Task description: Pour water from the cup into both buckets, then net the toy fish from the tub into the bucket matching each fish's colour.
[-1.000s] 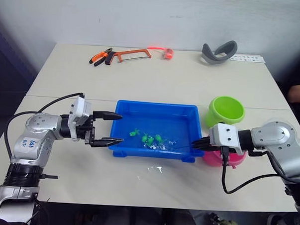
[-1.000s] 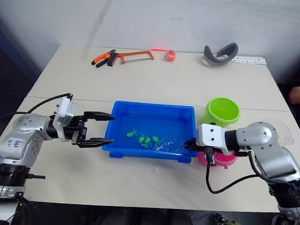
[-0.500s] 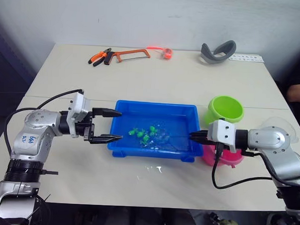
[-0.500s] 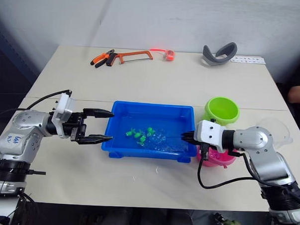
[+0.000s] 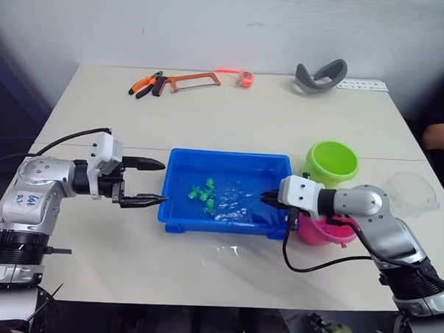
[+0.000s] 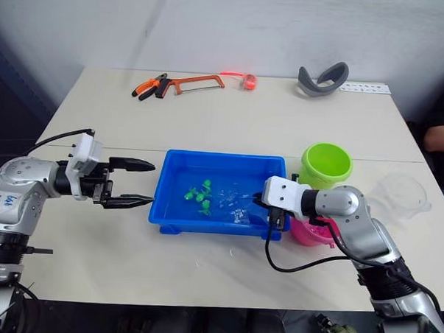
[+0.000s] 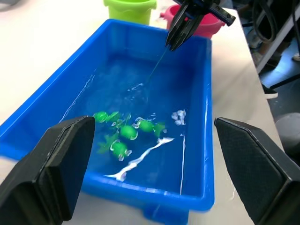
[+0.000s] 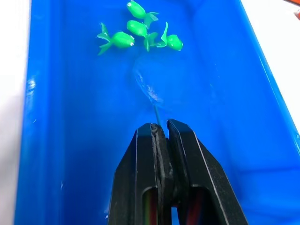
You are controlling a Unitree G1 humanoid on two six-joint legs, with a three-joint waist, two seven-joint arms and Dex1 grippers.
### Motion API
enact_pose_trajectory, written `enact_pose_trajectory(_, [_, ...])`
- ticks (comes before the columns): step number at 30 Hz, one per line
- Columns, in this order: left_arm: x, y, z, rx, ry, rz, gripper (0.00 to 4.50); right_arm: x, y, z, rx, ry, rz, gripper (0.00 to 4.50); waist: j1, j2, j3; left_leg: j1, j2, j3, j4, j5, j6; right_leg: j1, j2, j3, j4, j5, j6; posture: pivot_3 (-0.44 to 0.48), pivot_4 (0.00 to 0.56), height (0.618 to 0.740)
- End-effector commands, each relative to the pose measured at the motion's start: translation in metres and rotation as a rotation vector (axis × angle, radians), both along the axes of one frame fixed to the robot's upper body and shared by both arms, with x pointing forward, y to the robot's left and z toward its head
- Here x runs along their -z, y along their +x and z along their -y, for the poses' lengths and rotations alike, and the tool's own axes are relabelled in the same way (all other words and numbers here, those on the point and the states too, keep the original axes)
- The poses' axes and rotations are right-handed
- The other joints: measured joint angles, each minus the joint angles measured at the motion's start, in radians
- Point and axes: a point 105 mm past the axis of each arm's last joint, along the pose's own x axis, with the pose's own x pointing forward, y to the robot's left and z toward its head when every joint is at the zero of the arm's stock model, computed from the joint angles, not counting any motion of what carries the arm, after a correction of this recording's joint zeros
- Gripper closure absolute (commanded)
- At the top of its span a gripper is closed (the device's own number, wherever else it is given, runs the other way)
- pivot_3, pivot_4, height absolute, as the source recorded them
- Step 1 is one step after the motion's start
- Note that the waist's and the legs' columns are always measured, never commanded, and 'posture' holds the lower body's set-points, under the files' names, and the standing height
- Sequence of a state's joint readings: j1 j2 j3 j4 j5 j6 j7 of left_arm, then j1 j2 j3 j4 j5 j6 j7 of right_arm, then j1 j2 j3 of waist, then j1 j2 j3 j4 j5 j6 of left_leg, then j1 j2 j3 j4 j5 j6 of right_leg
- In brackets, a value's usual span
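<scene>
Over the near right end of the tub (image 5: 177, 211), my right end effector (image 5: 268, 199) is pinched together on the thin stick handle of the net (image 8: 148, 85). The handle runs lengthwise down the tub, from the fingers toward the far left end. Its hoop sits low in the water, just short of the toy fish (image 8: 138, 33).

Four green fish are visible, bunched together in the left half of the tub. They lie straight ahead of the hoop along the handle's own line. I see no pink fish in the tub.

I judge the coming move to turn on this alignment: a push along the handle's axis should carry the hoop under the cluster. The right arm is the one placed for it, since it holds the tool.

My left end effector (image 5: 153, 182) hangs just outside the tub's left wall with its fingers well apart, holding nothing. It is nearer to the fish but has no net.

The green bucket (image 5: 333, 164) stands on the counter (image 5: 283, 117) just beyond the tub's right end. The pink bucket (image 5: 319, 228) sits beside it, partly behind my right forearm. The clear cup (image 5: 409, 191) rests further right, apart from both.

Water glints on the counter in front of the tub. I rate spillage during the lift a risk.
</scene>
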State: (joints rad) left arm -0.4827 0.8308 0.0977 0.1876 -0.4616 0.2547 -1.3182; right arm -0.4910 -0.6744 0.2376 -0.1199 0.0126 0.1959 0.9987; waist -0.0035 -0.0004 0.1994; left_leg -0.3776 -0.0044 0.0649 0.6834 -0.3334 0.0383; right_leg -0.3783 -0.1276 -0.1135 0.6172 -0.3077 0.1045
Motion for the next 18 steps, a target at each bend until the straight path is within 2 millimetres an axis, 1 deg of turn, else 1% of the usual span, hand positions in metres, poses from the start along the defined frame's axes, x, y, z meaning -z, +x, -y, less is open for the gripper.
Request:
enact_pose_trajectory(1, [-0.01,-0.001,-0.013,-0.032,0.008,0.042,0.05,-0.017,0.004,-0.016,-0.021,0.049,0.077,4.5,0.0,0.0,0.0,0.0,0.0,0.0,0.0,0.0,0.0,0.0,0.0,0.0,0.0,0.0,0.0,0.0,0.15,0.74])
enact_pose_trajectory(6, [-0.009,-0.001,-0.02,-0.052,0.008,0.032,0.05,-0.02,0.007,-0.027,-0.033,0.122,0.113,4.5,0.003,0.0,0.0,0.0,-0.001,-0.001,0.0,0.0,0.0,0.0,-0.001,0.0,0.001,0.0,0.0,0.0,0.15,0.74])
enact_pose_trajectory(11, [-0.007,-0.002,-0.022,-0.062,0.005,0.029,0.05,-0.017,0.008,-0.027,-0.018,0.166,0.13,4.5,0.0,0.0,0.0,0.0,-0.001,0.0,0.0,0.0,0.0,-0.001,0.0,0.0,0.002,0.0,0.0,0.0,0.15,0.74])
enact_pose_trajectory(16, [-0.007,-0.003,-0.024,-0.069,-0.003,0.029,0.05,-0.022,-0.001,-0.024,-0.043,0.22,0.174,4.5,0.0,0.0,0.0,0.0,-0.001,0.0,0.0,0.0,0.0,-0.001,0.0,0.0,0.002,0.0,0.0,0.0,0.15,0.74])
enact_pose_trajectory(18, [-0.007,-0.003,-0.024,-0.07,-0.009,0.032,0.05,-0.027,-0.006,-0.023,-0.059,0.236,0.196,4.5,0.0,0.0,0.0,0.0,-0.001,0.0,0.0,0.0,0.0,-0.001,0.0,0.0,0.002,0.0,0.0,0.0,0.15,0.74])
